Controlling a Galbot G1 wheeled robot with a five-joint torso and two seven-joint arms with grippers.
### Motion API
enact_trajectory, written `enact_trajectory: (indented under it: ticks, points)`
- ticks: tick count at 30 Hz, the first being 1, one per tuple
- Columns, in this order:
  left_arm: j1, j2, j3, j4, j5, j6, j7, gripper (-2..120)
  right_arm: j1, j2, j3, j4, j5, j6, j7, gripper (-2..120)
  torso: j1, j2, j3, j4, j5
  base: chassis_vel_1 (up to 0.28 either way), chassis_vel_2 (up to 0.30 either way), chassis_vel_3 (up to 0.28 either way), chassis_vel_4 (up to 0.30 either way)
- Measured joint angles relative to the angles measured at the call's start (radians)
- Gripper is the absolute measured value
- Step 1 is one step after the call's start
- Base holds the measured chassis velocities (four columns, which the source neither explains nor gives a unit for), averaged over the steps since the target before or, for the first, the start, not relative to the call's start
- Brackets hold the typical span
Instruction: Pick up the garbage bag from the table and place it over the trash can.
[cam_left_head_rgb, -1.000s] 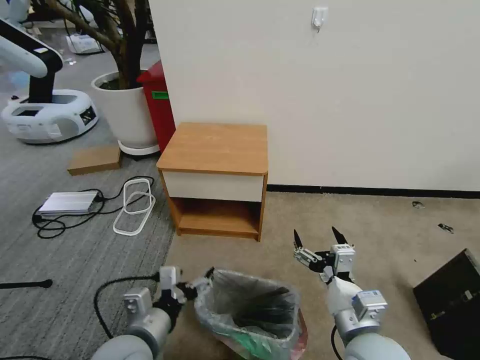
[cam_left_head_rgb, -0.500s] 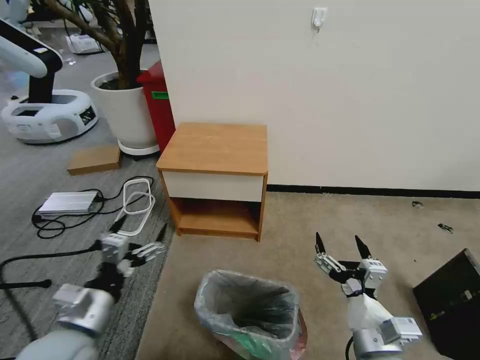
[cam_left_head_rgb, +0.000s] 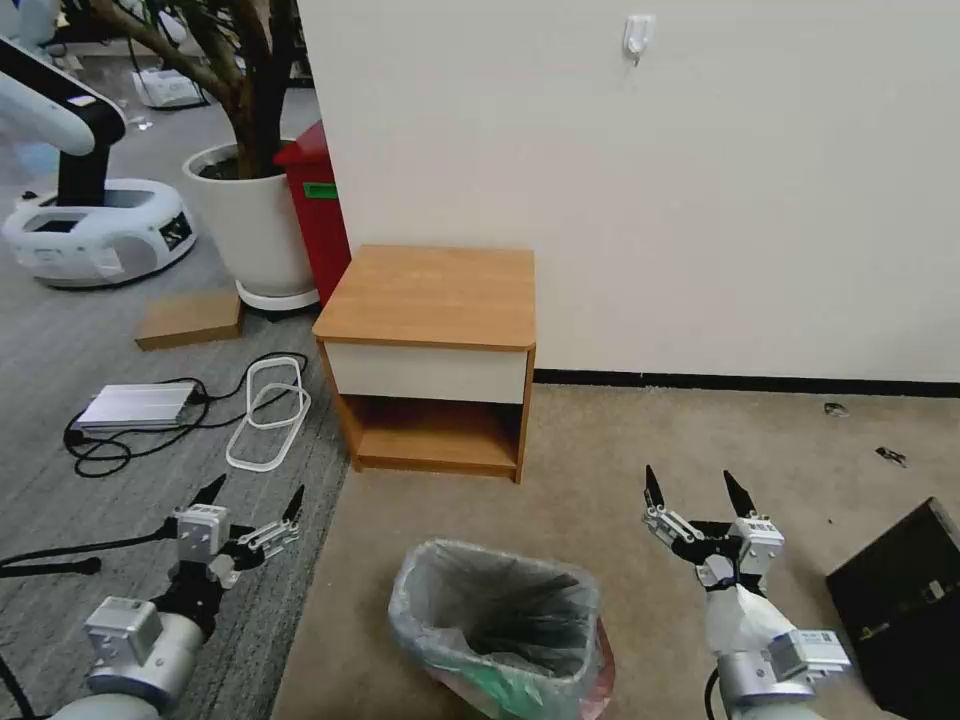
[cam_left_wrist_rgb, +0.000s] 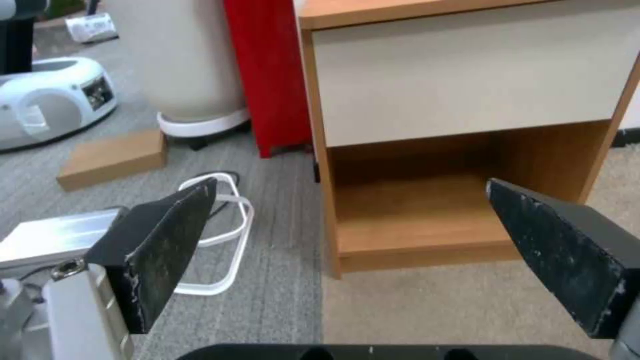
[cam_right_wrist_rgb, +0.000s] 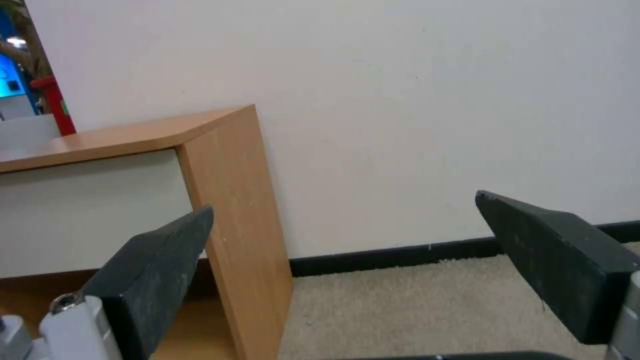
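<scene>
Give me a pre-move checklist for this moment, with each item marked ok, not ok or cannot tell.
1. Garbage bag lines the trash can, its plastic folded over the rim: ok.
2. Bag rim seated all the way round: cannot tell, the near side is cut off in the head view.
3. Left gripper open and apart from the bag, out over the grey carpet to the can's left: ok.
4. Right gripper open and apart from the bag, to the can's right: ok.
5. Table top bare, nothing left to pick up: ok.
6. Cables on the floor ahead of the left gripper, not touching it: ok.
</scene>
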Motion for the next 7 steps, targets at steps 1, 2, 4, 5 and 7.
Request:
enact_trajectory:
  ticks: [1,2,4,5,7]
  points:
    - [0.0,0.0,0.0,0.0,0.0,0.0,0.0,100,0.0,0.0,0.0,0.0,0.0,0.0,0.0,100,0.0,0.0,0.0,0.0,0.0,0.0,0.0,0.0,0.0]
    - [0.0,0.0,0.0,0.0,0.0,0.0,0.0,100,0.0,0.0,0.0,0.0,0.0,0.0,0.0,100,0.0,0.0,0.0,0.0,0.0,0.0,0.0,0.0,0.0]
    - [0.0,0.0,0.001,0.0,-0.001,0.001,-0.001,100,0.0,0.0,0.0,0.0,0.0,-0.001,0.0,100,0.0,0.0,0.0,0.0,0.0,0.0,0.0,0.0,0.0]
    - [-0.001,0.0,0.001,0.0,-0.001,0.001,-0.001,100,0.0,0.0,0.0,0.0,0.0,-0.001,0.0,100,0.0,0.0,0.0,0.0,0.0,0.0,0.0,0.0,0.0]
    - [-0.001,0.0,0.002,0.0,-0.001,0.001,-0.001,100,0.0,0.0,-0.001,0.0,0.0,-0.001,0.001,100,0.0,0.0,0.0,0.0,0.0,0.0,0.0,0.0,0.0]
